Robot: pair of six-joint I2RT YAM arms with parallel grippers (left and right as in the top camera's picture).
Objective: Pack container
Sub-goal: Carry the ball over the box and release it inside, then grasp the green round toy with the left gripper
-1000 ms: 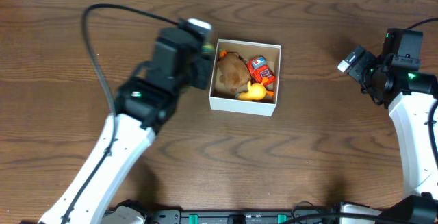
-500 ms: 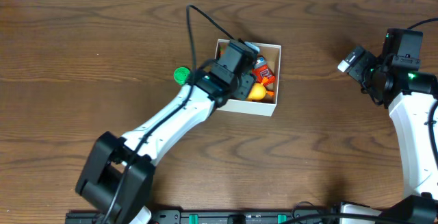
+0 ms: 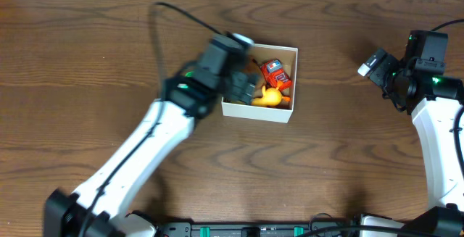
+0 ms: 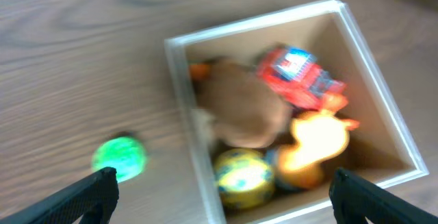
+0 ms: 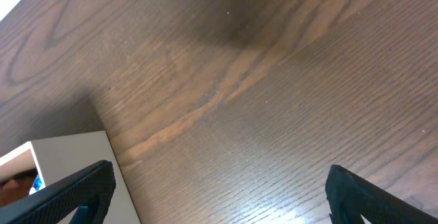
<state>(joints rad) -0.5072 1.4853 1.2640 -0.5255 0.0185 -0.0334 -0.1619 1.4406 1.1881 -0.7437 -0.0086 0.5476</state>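
Observation:
The container [image 3: 258,112] is a small white box with a beige inside, standing at the table's middle. In the blurred left wrist view the container [image 4: 185,125] holds a brown plush [image 4: 239,104], a red toy [image 4: 301,77], an orange-yellow duck [image 4: 316,140] and a yellow ball [image 4: 239,176]. My left gripper [image 3: 243,88] hovers over its left wall, open [image 4: 222,203], holding nothing. A green round thing [image 4: 120,159] lies on the wood left of the box. My right gripper [image 3: 373,64] is far right, open [image 5: 219,196] over bare wood.
The left arm [image 3: 145,150] runs diagonally from the front edge to the box and hides the table just left of it. A corner of the white box [image 5: 61,162] shows at the left of the right wrist view.
The left arm swung from the box's left side in over it, then drew back a little, and its jaws opened further. The right arm has not moved.

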